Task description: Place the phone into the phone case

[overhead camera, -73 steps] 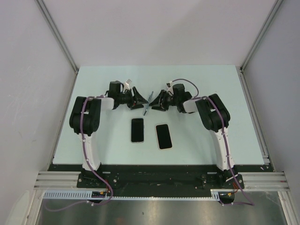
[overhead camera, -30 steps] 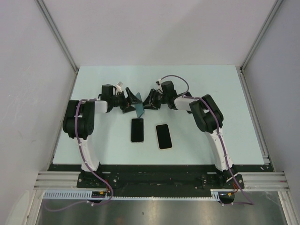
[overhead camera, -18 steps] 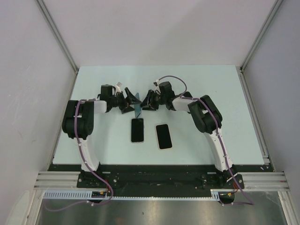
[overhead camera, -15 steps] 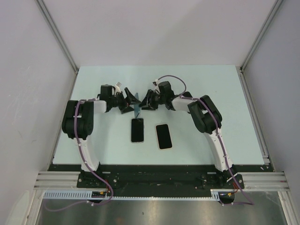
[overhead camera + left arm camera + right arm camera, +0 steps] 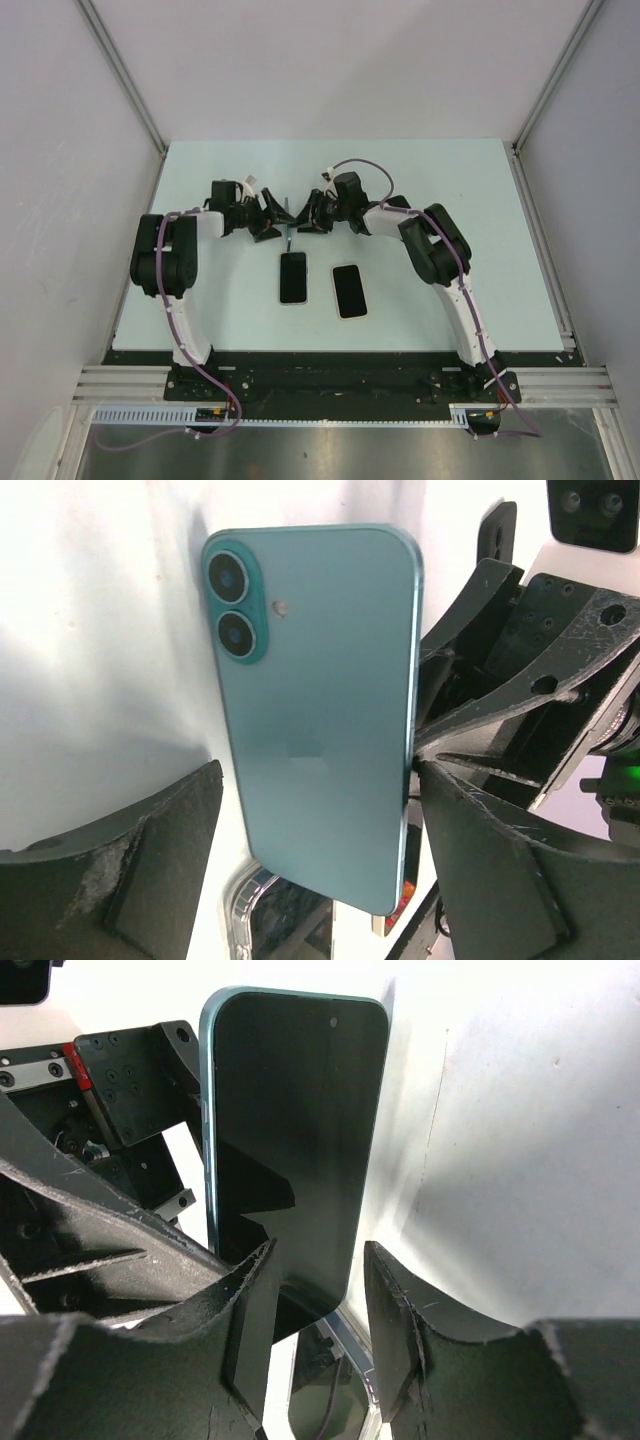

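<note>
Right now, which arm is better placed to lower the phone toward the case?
Left. The right gripper is partly open in front of the teal phone, while the left gripper stands open around it with a visible gap.

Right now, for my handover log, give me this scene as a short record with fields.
phone: teal smartphone with two rear lenses, held off the table between the arms
right gripper: partly open in front of the smartphone, screen towards its camera
left gripper: open, fingers either side of the smartphone
table: pale green, two dark rectangles with light rims lying flat, side by side
case: cannot tell which rectangle; phone not in it
</note>
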Controlling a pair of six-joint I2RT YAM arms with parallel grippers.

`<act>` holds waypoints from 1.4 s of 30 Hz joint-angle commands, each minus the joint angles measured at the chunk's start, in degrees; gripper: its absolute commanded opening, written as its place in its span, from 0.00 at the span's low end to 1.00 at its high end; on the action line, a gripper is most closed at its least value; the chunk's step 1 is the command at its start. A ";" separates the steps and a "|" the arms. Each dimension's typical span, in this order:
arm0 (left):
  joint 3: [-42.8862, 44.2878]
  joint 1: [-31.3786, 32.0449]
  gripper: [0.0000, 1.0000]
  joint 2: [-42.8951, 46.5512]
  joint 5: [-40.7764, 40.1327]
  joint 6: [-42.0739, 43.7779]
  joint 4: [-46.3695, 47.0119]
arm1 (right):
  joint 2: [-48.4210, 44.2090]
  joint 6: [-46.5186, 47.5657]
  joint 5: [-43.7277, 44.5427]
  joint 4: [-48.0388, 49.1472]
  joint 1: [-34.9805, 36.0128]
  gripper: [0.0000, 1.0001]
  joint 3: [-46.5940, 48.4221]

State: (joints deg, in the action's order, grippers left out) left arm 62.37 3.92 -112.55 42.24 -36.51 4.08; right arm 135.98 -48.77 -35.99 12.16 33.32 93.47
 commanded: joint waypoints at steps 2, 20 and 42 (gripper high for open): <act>1.44 -1.81 0.81 3.48 -0.40 2.32 -2.05 | 1.12 -1.58 -1.89 3.03 0.60 0.43 2.33; 6.80 -2.52 0.59 2.17 -1.81 7.68 -12.42 | 3.24 -3.17 -2.24 3.75 1.05 0.42 3.03; 8.38 -2.61 0.00 4.70 1.70 7.51 -14.19 | -14.15 31.70 22.25 -34.99 -4.05 0.65 8.83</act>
State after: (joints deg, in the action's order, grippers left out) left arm 68.05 1.48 -112.05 39.72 -28.99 -10.96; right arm 129.71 -32.80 -26.50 -8.82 30.35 97.80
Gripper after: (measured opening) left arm 0.120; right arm 0.609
